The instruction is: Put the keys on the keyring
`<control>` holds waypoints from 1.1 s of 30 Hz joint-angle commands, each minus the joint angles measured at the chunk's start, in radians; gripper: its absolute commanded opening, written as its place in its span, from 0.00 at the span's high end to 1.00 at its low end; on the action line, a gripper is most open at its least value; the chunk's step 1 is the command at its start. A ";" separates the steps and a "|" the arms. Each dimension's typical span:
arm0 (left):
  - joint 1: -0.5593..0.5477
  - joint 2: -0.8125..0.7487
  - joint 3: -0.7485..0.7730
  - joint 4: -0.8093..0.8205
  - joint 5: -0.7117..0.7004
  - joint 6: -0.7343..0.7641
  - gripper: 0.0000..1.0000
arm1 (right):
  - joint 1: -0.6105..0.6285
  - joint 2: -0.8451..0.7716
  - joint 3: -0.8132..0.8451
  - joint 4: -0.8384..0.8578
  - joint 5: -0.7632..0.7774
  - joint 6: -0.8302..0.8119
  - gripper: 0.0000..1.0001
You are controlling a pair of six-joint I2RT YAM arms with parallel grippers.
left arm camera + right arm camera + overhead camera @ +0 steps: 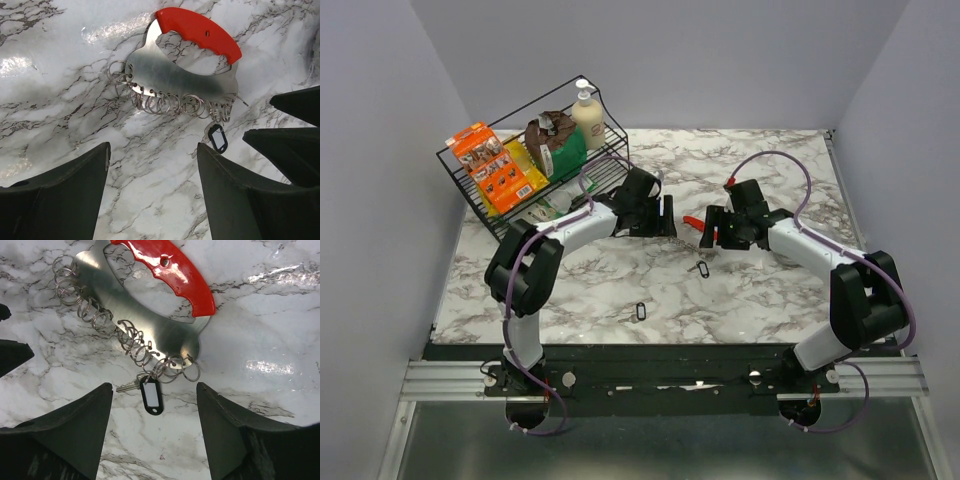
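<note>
Keyring (pixel 180 80): lies flat on the counter (pixel 60 60) between both arms, with its row of rings facing the wrist cameras, probably so a ring can be reached.
First key (pixel 151 396): black-tagged, and it seems to be hooked on the end ring already.
Second key (pixel 641 311): lies alone on the counter, well apart from the keyring and nearer the arm bases; not yet attached.
Left fingers (pixel 65 195): spread wide, holding nothing, poised over the rings.
Right fingers (pixel 240 440): spread wide and empty, straddling the tagged key.

Bright, even light from above. White glare patches sit on the marble table (pixel 270 367) in both wrist views; shadows are soft, the overhead view slightly coarse.
</note>
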 commanded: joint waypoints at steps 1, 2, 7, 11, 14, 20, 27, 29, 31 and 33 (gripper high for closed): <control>-0.002 0.049 0.044 -0.017 -0.019 0.010 0.25 | 0.008 -0.002 0.028 -0.025 0.046 -0.027 0.24; -0.004 0.055 0.051 -0.019 -0.019 0.012 0.26 | 0.008 -0.002 0.028 -0.025 0.045 -0.027 0.24; -0.004 0.100 0.103 -0.024 -0.022 0.016 0.34 | 0.008 -0.007 0.021 -0.027 0.043 -0.030 0.24; -0.002 0.137 0.146 -0.039 -0.042 0.032 0.45 | 0.008 -0.008 0.016 -0.027 0.043 -0.032 0.24; -0.004 0.161 0.171 -0.051 -0.056 0.041 0.53 | 0.008 -0.012 0.015 -0.025 0.045 -0.033 0.24; -0.004 0.183 0.197 -0.066 -0.111 0.058 0.57 | 0.006 -0.010 0.015 -0.024 0.046 -0.040 0.24; -0.002 0.196 0.203 -0.054 -0.111 0.062 0.62 | 0.008 0.004 0.027 -0.024 0.043 -0.056 0.24; -0.002 0.201 0.203 -0.050 -0.103 0.055 0.62 | 0.008 0.008 0.031 -0.024 0.041 -0.056 0.24; -0.002 0.203 0.197 -0.039 -0.100 0.047 0.63 | 0.008 0.013 0.034 -0.024 0.040 -0.058 0.24; -0.002 0.207 0.197 -0.031 -0.096 0.044 0.67 | 0.008 0.019 0.038 -0.022 0.035 -0.059 0.24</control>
